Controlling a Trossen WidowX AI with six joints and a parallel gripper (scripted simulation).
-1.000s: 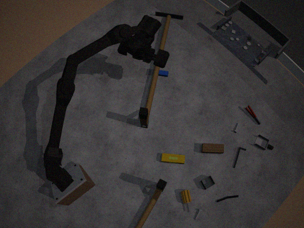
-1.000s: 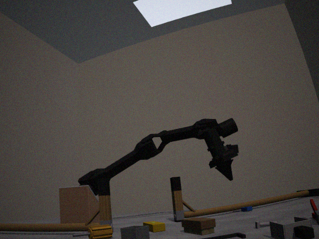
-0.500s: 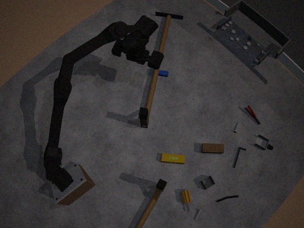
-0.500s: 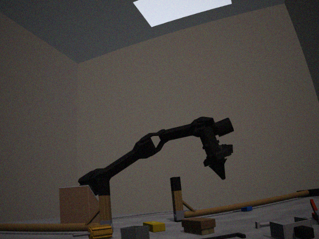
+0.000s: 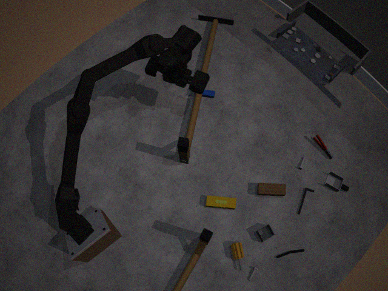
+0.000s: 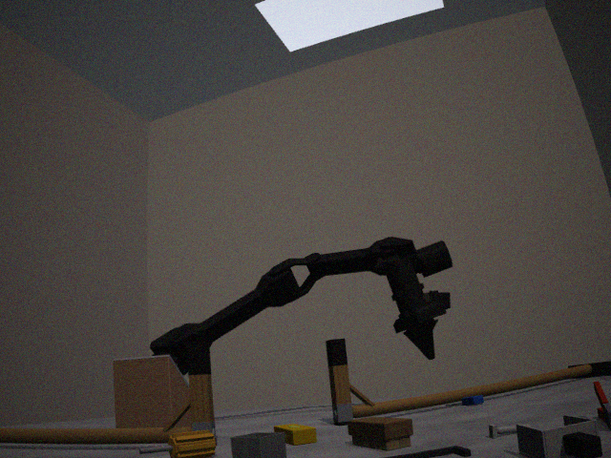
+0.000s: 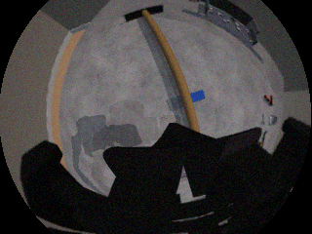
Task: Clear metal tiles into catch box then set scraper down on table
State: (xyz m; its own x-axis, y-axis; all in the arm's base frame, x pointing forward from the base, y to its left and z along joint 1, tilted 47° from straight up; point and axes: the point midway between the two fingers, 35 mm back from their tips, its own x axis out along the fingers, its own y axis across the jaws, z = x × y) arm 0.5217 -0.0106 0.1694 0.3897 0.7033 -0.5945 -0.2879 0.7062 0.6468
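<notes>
The long scraper (image 6: 469,392) (image 7: 171,55) has a wooden handle and a black cross blade (image 5: 216,20) (image 7: 143,15). It lies on the table with its near end at a short upright post. My gripper (image 5: 199,82) (image 6: 427,350) (image 7: 172,127) is shut and empty. It hangs in the air well above the middle of the handle. The steel bench plate (image 5: 287,50) (image 7: 224,19) lies at the far right with several pale metal tiles (image 5: 296,48) on it. The dark-walled catch box (image 5: 336,28) stands at its far end.
A blue block (image 5: 208,93) (image 6: 472,400) (image 7: 198,97) lies beside the handle. A second long-handled tool (image 5: 192,259), a yellow block (image 5: 220,202), a brown block (image 5: 271,188), red pliers (image 5: 322,145), an angled key (image 5: 304,199) and small boxes lie on the near right. The arm's base (image 5: 94,234) stands at the near left.
</notes>
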